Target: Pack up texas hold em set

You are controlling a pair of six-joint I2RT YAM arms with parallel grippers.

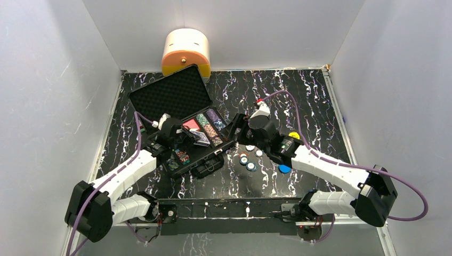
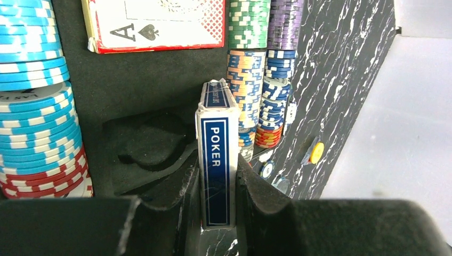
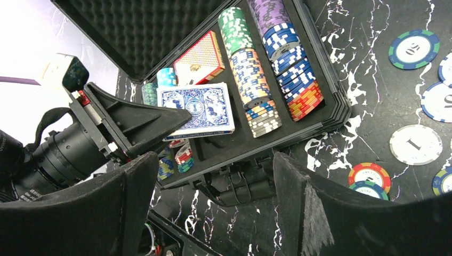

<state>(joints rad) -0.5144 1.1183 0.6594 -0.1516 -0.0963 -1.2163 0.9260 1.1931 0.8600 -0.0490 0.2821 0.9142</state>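
The black briefcase [image 1: 171, 98] lies open at the table's left centre, its foam lid up. It holds rows of poker chips [image 1: 209, 127] and a red card deck [image 2: 154, 24]. My left gripper [image 1: 196, 136] is shut on the blue card deck [image 2: 217, 154], held on edge over the case's empty slot [image 2: 146, 152]. The deck also shows in the right wrist view [image 3: 198, 109]. My right gripper [image 1: 238, 129] is open and empty by the case's right side. Loose chips [image 1: 248, 159], a yellow disc [image 1: 294, 135] and a blue disc [image 1: 284, 169] lie on the table.
A cream-and-orange rounded container [image 1: 186, 50] stands behind the case at the back wall. White walls close in the table on three sides. The left arm reaches in over the case's left half, the right arm to its right edge.
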